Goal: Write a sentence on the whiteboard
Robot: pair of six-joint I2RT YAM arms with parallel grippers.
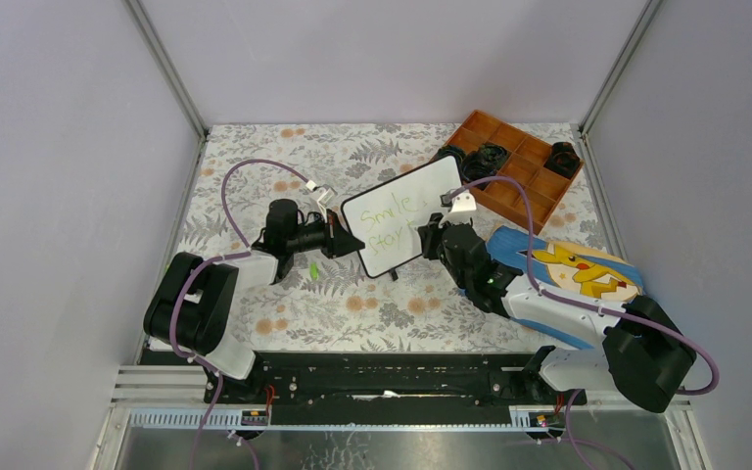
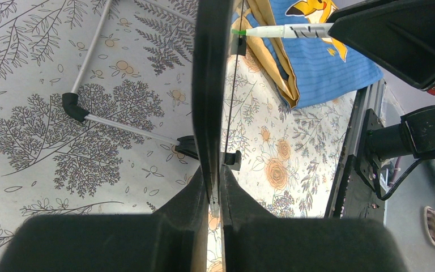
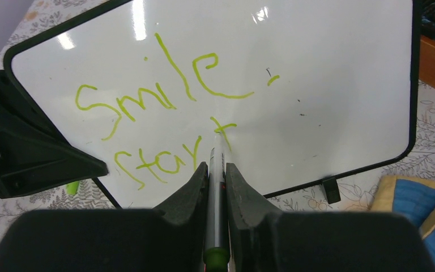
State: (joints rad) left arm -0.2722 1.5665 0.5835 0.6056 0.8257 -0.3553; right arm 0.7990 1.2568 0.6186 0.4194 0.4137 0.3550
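Both right fingers [image 3: 201, 178] are clamped on a slim marker [image 3: 217, 164] that runs out between them, its green tip touching the whiteboard [image 3: 328, 85]. The tip rests at the left end of the crossbar of a small cross-shaped stroke just after the word "Stay". The sentence [image 3: 164, 96] is in green handwriting on two lines, "Smile." above and "Stay" with that fresh stroke below, filling the left half of the white surface. At the board's lower left corner the left fingers [image 2: 195, 195] are pressed together on its thin black edge. The left wrist view shows the board edge-on between them, with small black feet along its frame. Seen from above, the board stands steeply tilted near the middle of the desk [image 1: 352, 304], which has a floral cover, and its written face is turned toward the right arm. A small green cap [image 1: 312, 267] lies on the desk just beside the left fingers. Behind the board to the right sits a wooden tray [image 1: 539, 186] divided into compartments. Dark objects too small to identify sit in compartments at its far left end and in one at its right end. Under the right arm lies a blue Pikachu cloth [image 1: 578, 269].
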